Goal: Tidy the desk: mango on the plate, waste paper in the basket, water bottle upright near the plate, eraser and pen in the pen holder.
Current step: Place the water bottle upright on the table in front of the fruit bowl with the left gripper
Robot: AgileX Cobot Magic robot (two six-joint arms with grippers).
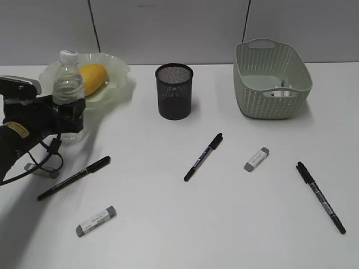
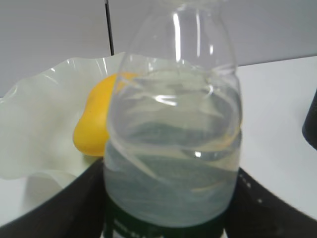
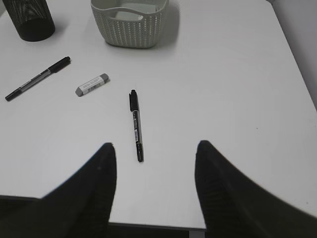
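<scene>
My left gripper is shut on the water bottle, holding it upright just in front of the ruffled green plate; its black fingers press both sides of the bottle. The mango lies on the plate. Waste paper lies inside the basket. The pen holder stands mid-desk. Three pens and three erasers lie on the desk. My right gripper hangs open and empty above the desk's near edge, just short of a pen.
The grey wall runs along the back of the white desk. Cables hang under my left arm near the left edge. The desk's front edge shows below my right gripper.
</scene>
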